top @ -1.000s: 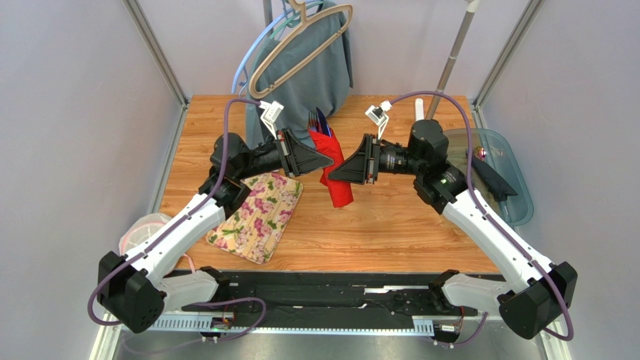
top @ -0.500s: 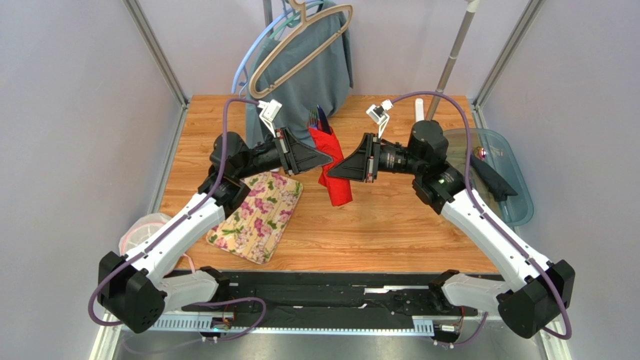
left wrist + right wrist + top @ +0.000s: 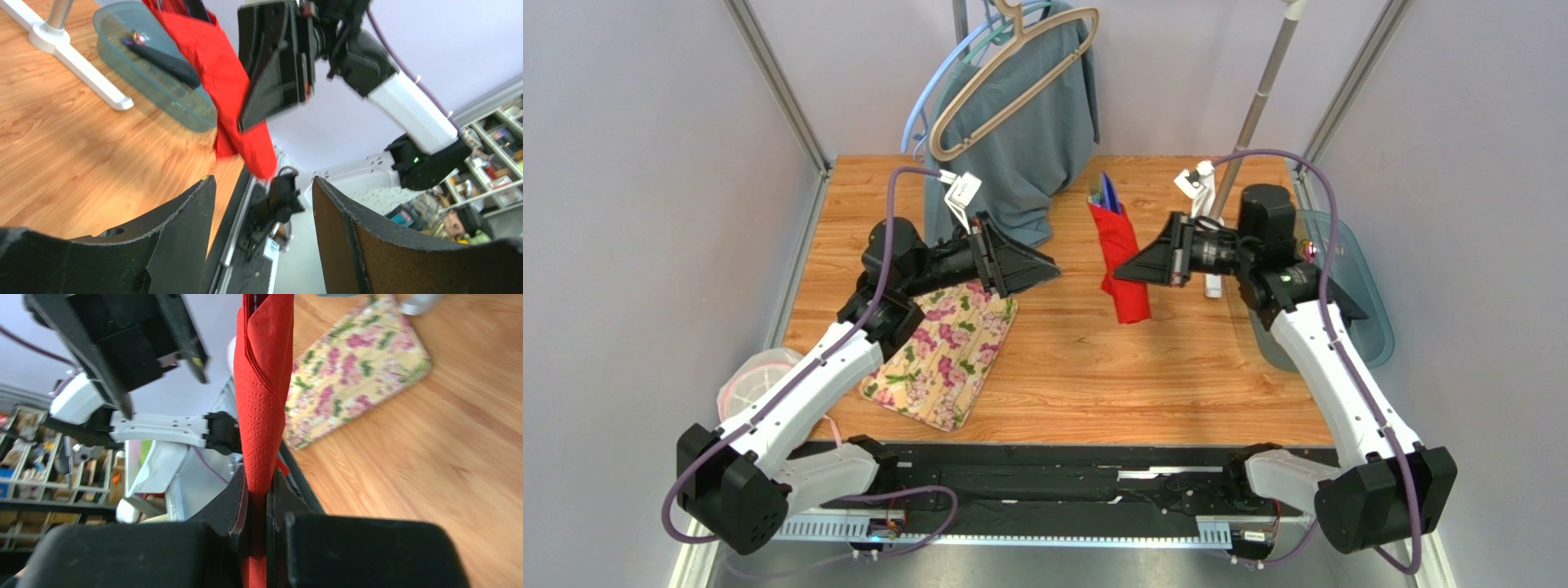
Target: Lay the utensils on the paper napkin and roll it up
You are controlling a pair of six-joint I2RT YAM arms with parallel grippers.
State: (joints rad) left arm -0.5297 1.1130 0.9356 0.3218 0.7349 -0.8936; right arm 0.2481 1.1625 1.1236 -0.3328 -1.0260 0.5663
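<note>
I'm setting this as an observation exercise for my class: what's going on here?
The right gripper is shut on a rolled-up red napkin, holding it upright above the wooden table. The tips of utensils poke out of the roll's top end. The left gripper is open and empty, off to the side of the roll, near the floral mat.

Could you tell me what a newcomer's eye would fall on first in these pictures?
The bright red paper napkin stands out, rolled around the utensils whose tips poke out at its far end, pinched in the right gripper at mid-table. The left gripper stands open and empty to its left, near a floral mat.
</note>
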